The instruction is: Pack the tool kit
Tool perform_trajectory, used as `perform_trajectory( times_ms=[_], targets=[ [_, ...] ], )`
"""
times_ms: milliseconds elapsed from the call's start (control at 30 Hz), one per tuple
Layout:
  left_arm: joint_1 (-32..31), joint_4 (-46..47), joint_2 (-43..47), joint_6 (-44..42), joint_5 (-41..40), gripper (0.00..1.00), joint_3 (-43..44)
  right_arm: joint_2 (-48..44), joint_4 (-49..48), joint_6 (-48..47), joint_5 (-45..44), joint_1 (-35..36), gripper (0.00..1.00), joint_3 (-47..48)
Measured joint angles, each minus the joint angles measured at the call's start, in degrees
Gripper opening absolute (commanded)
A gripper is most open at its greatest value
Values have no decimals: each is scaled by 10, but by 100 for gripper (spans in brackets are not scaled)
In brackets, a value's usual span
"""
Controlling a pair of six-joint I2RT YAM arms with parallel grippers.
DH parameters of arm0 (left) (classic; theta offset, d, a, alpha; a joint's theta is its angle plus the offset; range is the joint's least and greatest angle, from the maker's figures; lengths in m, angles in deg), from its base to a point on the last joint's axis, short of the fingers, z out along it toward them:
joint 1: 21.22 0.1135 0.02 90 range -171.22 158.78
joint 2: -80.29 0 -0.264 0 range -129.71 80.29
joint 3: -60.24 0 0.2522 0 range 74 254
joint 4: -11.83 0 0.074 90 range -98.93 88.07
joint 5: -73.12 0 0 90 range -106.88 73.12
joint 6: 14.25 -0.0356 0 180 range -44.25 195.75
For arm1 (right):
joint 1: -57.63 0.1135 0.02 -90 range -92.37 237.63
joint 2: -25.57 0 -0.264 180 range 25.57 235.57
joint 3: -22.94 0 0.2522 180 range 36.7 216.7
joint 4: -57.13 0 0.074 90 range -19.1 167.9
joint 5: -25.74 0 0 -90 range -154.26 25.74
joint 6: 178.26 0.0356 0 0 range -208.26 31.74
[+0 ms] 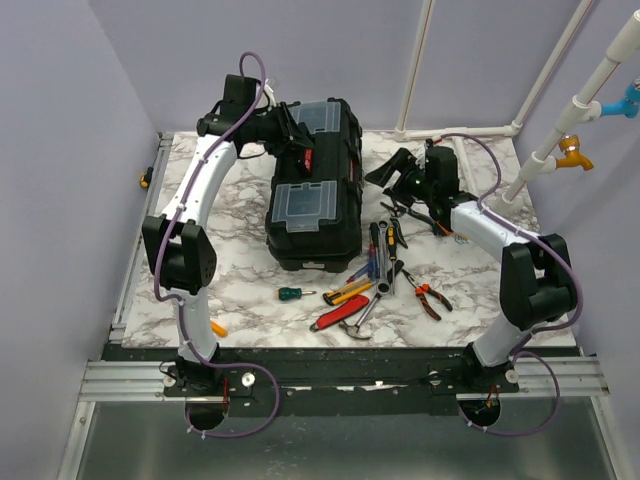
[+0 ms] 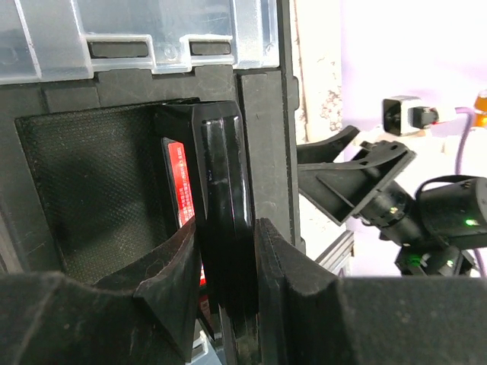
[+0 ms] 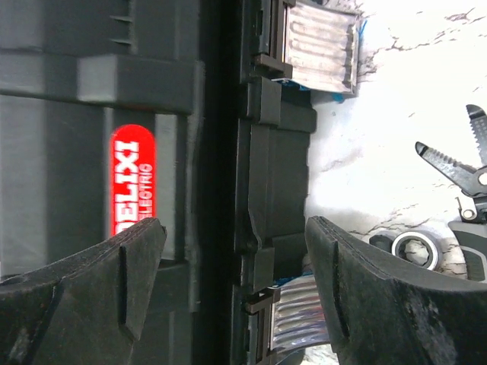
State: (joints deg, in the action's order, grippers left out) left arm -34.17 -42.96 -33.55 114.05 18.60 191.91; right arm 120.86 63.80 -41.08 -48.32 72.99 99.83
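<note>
The black toolbox (image 1: 312, 215) lies in the middle of the table with its lid down and two grey see-through lid compartments (image 1: 300, 205) on top. My left gripper (image 1: 292, 140) reaches over it from the left. In the left wrist view it (image 2: 228, 228) is shut on the raised black handle (image 2: 221, 175), which has a red label. My right gripper (image 1: 395, 172) is open just off the box's right side. Its fingers (image 3: 234, 224) frame the seam between the red-badged wall (image 3: 133, 179) and two silver-grey latches (image 3: 319, 46), touching nothing. Loose tools lie to the right.
A green screwdriver (image 1: 290, 293), a red knife (image 1: 338, 313), yellow-handled tools (image 1: 347, 291), red pliers (image 1: 430, 298) and dark pliers (image 1: 400, 235) lie in front of the box and to its right. Wire strippers (image 3: 456, 163) sit close to my right fingers. White pipes (image 1: 560, 130) stand at the back right.
</note>
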Motion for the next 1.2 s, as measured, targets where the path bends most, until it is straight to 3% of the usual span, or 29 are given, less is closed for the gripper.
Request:
perform_trajectory(
  times_ms=[500, 900, 1100, 1200],
  targets=[
    [91, 175, 61, 115, 119, 0, -134, 82, 9, -19, 90, 1, 44, 66],
    [100, 231, 61, 150, 145, 0, -163, 82, 7, -23, 159, 31, 35, 120],
    [111, 246, 63, 155, 152, 0, -170, 85, 2, -16, 186, 34, 19, 127],
    [114, 260, 67, 161, 155, 0, -181, 92, -24, 1, 211, 34, 17, 127]
  ],
)
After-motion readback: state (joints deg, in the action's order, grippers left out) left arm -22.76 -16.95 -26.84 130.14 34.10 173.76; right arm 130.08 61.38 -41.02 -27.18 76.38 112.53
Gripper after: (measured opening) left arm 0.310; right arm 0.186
